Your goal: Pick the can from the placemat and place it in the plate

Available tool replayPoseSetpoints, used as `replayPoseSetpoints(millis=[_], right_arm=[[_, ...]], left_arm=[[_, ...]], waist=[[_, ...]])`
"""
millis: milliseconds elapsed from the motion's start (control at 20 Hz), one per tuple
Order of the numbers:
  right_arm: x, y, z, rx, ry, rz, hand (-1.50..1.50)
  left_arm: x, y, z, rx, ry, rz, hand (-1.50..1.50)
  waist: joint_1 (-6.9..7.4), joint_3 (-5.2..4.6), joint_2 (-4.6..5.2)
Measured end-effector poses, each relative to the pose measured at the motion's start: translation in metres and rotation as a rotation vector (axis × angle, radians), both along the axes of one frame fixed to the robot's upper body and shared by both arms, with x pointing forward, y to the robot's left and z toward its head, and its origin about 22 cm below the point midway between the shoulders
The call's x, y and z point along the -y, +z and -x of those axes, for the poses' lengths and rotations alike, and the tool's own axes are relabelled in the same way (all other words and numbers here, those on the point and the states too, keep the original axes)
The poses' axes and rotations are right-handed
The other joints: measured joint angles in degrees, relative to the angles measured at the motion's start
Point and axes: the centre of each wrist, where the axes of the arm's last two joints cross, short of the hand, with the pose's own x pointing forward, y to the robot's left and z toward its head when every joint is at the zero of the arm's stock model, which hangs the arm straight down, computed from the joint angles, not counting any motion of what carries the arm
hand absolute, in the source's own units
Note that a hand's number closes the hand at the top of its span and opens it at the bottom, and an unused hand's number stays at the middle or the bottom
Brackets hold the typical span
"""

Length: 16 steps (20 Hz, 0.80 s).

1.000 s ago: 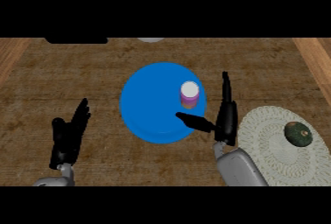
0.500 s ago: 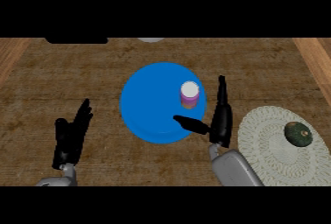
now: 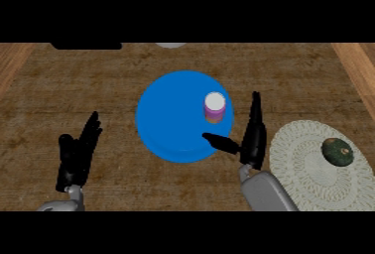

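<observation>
A small can (image 3: 214,107) with a white top and a purple side stands upright on the right part of the round blue plate (image 3: 168,119). My right hand (image 3: 251,136) is just right of the can, fingers straight and pointing away, thumb reaching left over the plate's rim; it does not touch the can. The pale woven placemat (image 3: 307,166) lies at the lower right, with a dark green round object (image 3: 337,151) on it. At the lower left my left hand (image 3: 78,156) rests open over the counter.
The wooden counter (image 3: 88,89) runs across the view. A dark object (image 3: 86,45) and a pale round object (image 3: 172,45) show at the far edge.
My right hand has stayed about where it was. The can and the left hand have not moved.
</observation>
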Motion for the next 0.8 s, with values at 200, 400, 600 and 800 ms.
replayPoseSetpoints(millis=[200, 400, 600, 800], right_arm=[[0.007, -0.008, 0.006, -0.017, -0.028, 0.021, -1.5], [0.018, -0.013, 0.013, -0.029, -0.051, 0.034, -1.5], [0.031, -0.015, 0.02, -0.036, -0.076, 0.04, -1.5], [0.049, -0.019, 0.029, -0.043, -0.104, 0.05, -1.5]], left_arm=[[0.007, 0.001, -0.002, -0.001, 0.0, -0.004, 0.0], [0.01, 0.008, -0.002, -0.002, -0.003, -0.001, 0.0], [0.007, 0.008, -0.005, -0.002, 0.004, 0.0, 0.0], [0.009, 0.01, 0.0, -0.001, 0.003, -0.005, 0.0]], waist=[[-0.04, 0.01, 0.0], [-0.08, 0.0, -0.02], [-0.11, 0.01, -0.01], [-0.13, 0.0, -0.03]])
